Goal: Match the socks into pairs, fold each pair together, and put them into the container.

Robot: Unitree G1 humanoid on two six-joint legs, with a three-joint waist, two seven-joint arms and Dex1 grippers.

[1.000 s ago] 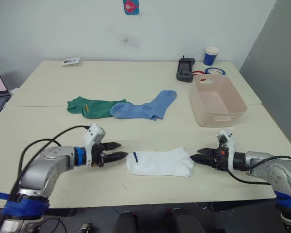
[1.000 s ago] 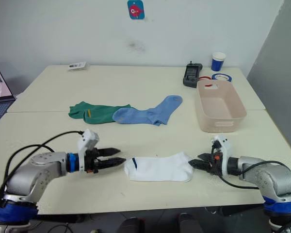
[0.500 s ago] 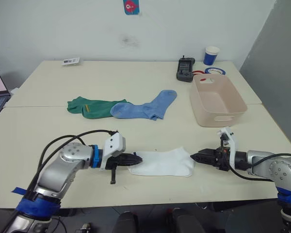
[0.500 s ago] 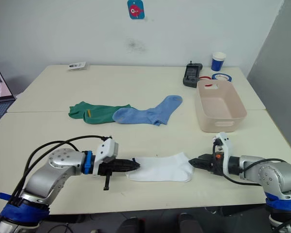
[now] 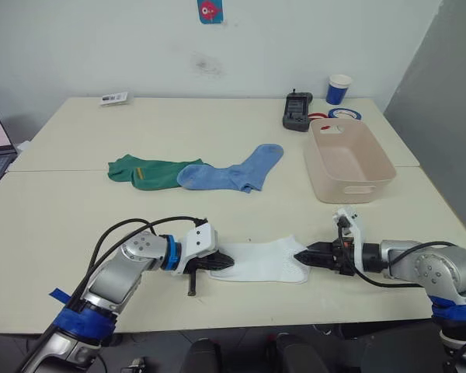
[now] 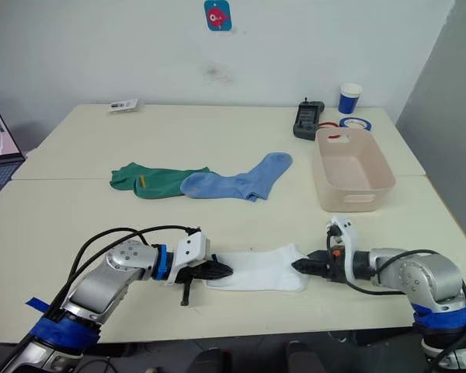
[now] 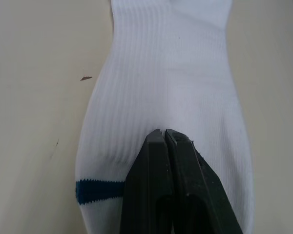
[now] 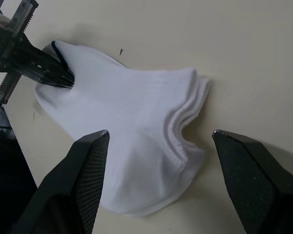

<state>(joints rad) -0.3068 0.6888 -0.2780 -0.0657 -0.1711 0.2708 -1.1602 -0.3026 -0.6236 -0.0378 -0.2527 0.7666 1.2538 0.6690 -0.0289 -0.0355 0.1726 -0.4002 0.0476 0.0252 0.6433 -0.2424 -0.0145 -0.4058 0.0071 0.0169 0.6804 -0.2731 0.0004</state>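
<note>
Folding step: left gripper (image 5: 222,261) clamped on white pair (image 5: 264,260) at table (image 5: 217,124) front; right gripper (image 8: 161,146) spread wide at other end. Next: close right, fold, carry to container (image 5: 349,160).

Near the table's (image 5: 78,225) front edge lies a stacked sock pair (image 5: 266,259) — left gripper (image 5: 227,262) on its left end, right gripper (image 5: 300,255) at its right. Behind it, two more socks (image 5: 194,172) side by side, overlapping. The container (image 5: 348,162) sits to the right — cup (image 5: 338,88) and a handheld device (image 5: 297,110) behind it.
</note>
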